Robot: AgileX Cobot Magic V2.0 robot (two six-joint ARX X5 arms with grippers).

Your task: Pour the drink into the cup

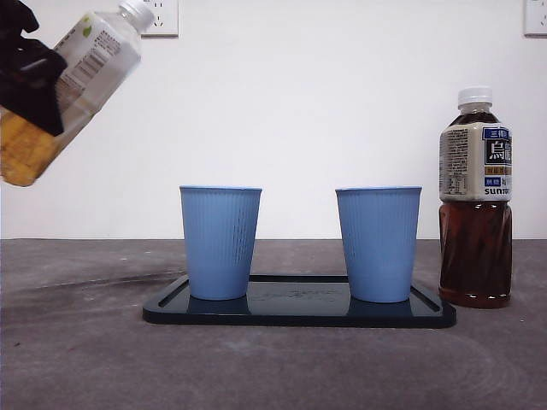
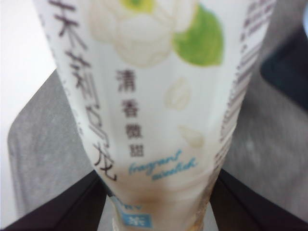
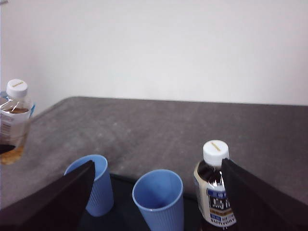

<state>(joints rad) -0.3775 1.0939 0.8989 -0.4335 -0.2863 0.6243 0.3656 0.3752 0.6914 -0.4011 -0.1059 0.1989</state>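
My left gripper (image 1: 30,85) is shut on a clear drink bottle (image 1: 85,68) with a white flower label, high at the far left of the front view. The bottle tilts with its white cap up and toward the cups, and the amber drink pools at its low end. It fills the left wrist view (image 2: 154,96), a black jaw on each side. Two empty blue ribbed cups (image 1: 220,243) (image 1: 377,243) stand upright on a dark tray (image 1: 299,312). My right gripper (image 3: 158,163) hangs open high off to the side of the cups (image 3: 159,199), holding nothing.
A capped bottle of dark tea (image 1: 475,205) stands on the table just right of the tray, close to the right cup; it also shows in the right wrist view (image 3: 215,192). Grey tabletop lies around the tray, a white wall behind.
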